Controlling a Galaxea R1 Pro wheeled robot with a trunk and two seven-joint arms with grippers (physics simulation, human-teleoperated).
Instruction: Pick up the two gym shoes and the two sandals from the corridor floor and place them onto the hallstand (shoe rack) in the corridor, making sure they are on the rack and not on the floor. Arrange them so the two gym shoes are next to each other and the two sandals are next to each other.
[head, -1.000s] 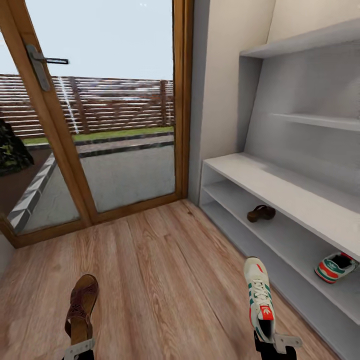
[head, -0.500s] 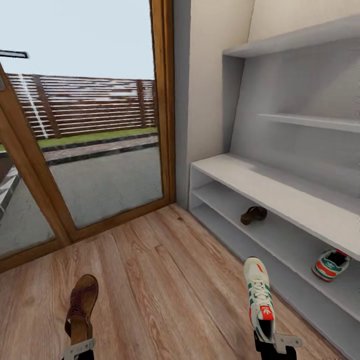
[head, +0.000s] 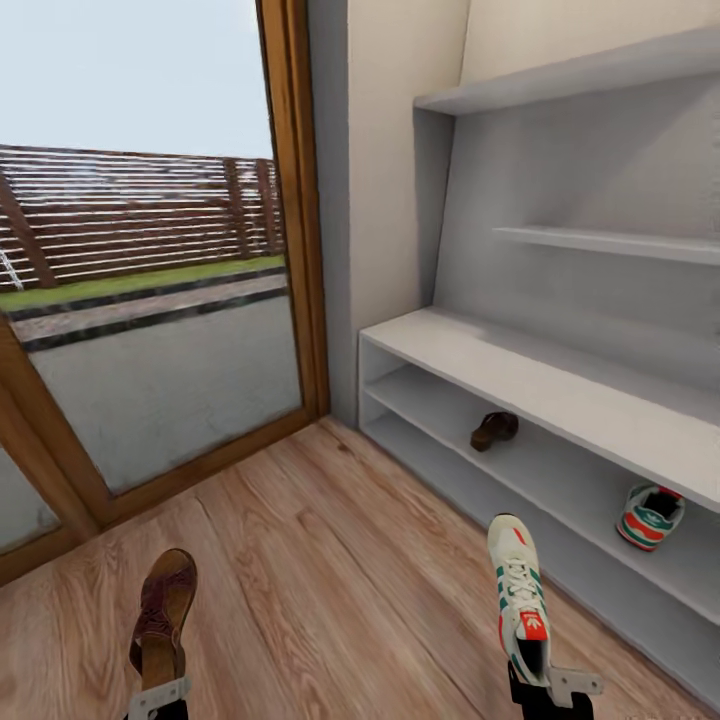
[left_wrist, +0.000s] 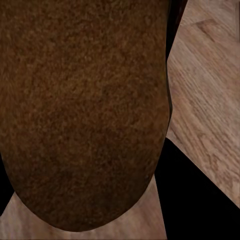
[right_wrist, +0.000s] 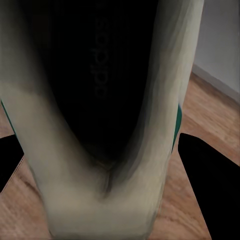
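Note:
My left gripper (head: 155, 695) is shut on the heel of a brown sandal (head: 162, 612), held above the corridor floor (head: 330, 560) at the lower left. The sandal's brown sole (left_wrist: 85, 110) is close up in the left wrist view. At the lower right, my right gripper (head: 545, 688) is shut on the heel of a cream gym shoe (head: 520, 595) with green stripes. Its dark inside (right_wrist: 100, 90) faces the right wrist camera. The hallstand (head: 520, 375) stands at the right. On an open shelf under its top lie a second sandal (head: 494, 430) and, further right, a second gym shoe (head: 648, 516).
A glass door in a wooden frame (head: 295, 250) stands ahead on the left, with a fence and lawn outside. Two staggered wall shelves (head: 610, 240) hang above the hallstand. Bare wood-plank floor lies between the held shoes and the rack.
The camera has turned to the right, so the door slides left and the hallstand comes nearer the middle. Both held shoes keep their places in the view.

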